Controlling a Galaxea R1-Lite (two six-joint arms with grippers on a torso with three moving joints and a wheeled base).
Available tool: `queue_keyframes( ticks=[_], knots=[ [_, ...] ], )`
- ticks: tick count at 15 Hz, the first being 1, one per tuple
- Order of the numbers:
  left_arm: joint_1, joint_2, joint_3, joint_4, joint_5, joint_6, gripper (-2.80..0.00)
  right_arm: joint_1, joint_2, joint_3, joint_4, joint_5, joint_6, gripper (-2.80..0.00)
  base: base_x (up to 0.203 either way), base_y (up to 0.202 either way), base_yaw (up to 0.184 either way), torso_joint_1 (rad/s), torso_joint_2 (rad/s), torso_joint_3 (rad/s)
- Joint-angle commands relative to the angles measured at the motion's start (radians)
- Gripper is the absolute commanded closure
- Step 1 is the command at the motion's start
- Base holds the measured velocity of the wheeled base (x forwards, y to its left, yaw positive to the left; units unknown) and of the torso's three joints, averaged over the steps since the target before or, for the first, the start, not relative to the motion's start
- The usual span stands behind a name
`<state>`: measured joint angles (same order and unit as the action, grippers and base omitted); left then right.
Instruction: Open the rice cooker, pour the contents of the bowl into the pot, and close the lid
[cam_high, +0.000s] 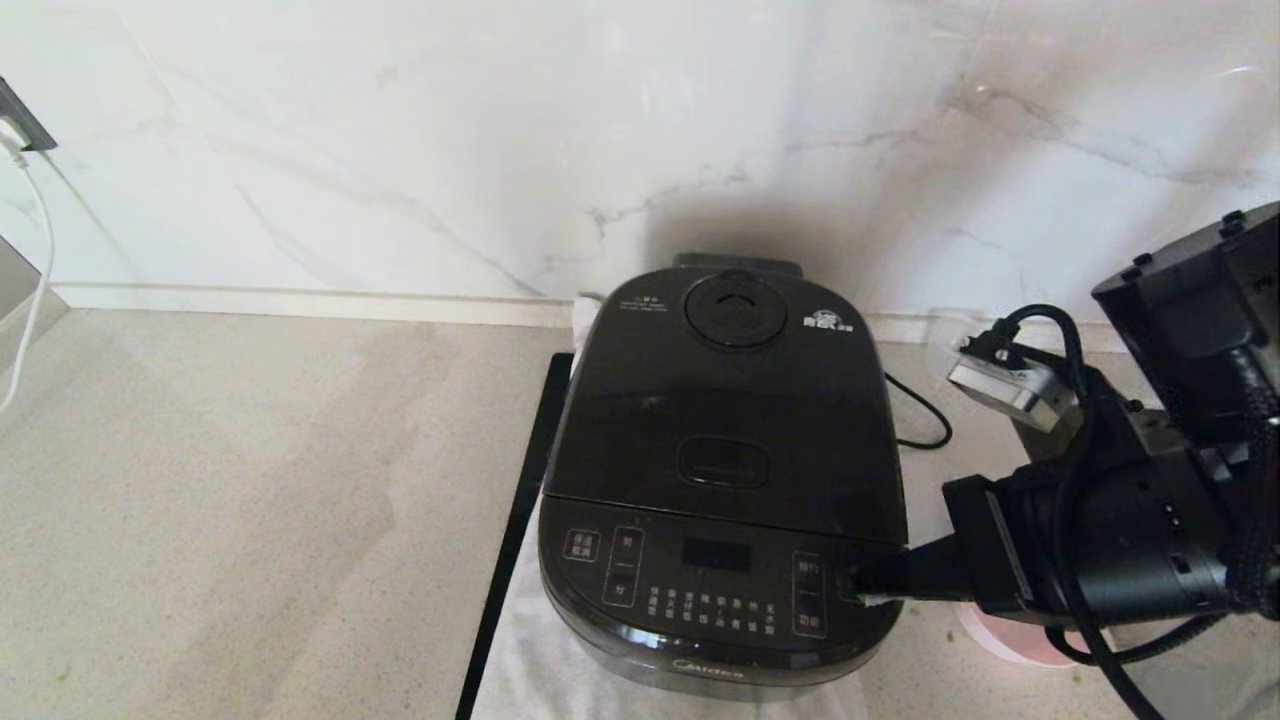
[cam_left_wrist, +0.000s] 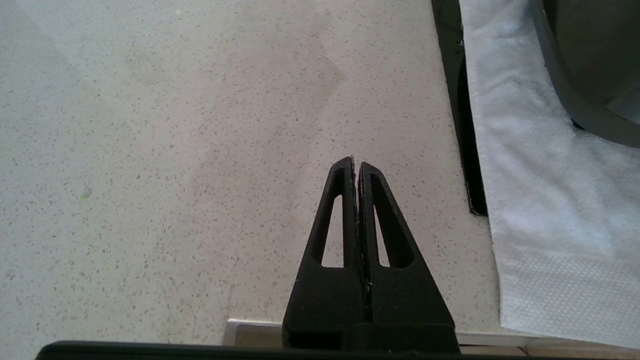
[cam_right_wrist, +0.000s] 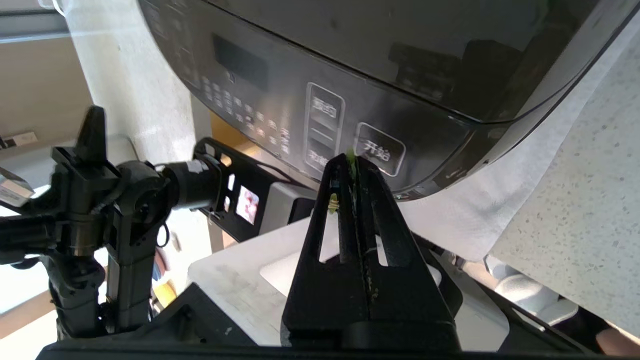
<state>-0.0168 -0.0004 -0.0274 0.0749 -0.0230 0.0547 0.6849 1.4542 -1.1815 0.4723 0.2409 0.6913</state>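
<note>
The black Midea rice cooker stands on a white cloth with its lid down, so the pot is hidden. The steam vent and latch button show on top. My right gripper is shut, its tips at the right end of the front button panel. In the right wrist view a few green bits cling to the right gripper. A pale pink bowl edge peeks out under the right arm. My left gripper is shut and empty over bare counter left of the cooker.
The white cloth lies under the cooker, with a black strip along its left side. The power cord loops behind on the right. The marble wall is close behind. A white cable hangs at far left.
</note>
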Motion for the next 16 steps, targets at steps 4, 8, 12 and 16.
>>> queue_keyframes(
  ticks=[4,8,12,16],
  knots=[
    [0.000,-0.001,0.000,0.000,0.000,0.001,0.00,0.002,0.015,0.013,0.002,0.003,0.004,0.00,0.000,0.000,0.000,0.000,0.00,0.000],
    [0.000,-0.001,0.000,0.000,0.000,0.001,0.00,0.002,0.012,0.014,0.003,0.004,0.004,0.00,0.000,0.000,0.000,0.000,0.00,0.000],
    [0.000,0.000,0.000,0.000,0.000,0.001,0.00,0.001,0.012,0.025,0.002,0.023,0.004,0.00,0.000,0.000,0.000,0.000,0.00,0.000],
    [0.000,-0.001,0.000,0.000,0.000,0.001,0.00,0.001,0.012,0.025,0.002,0.023,0.005,0.00,0.000,0.000,0.000,0.000,0.00,0.000]
  ],
)
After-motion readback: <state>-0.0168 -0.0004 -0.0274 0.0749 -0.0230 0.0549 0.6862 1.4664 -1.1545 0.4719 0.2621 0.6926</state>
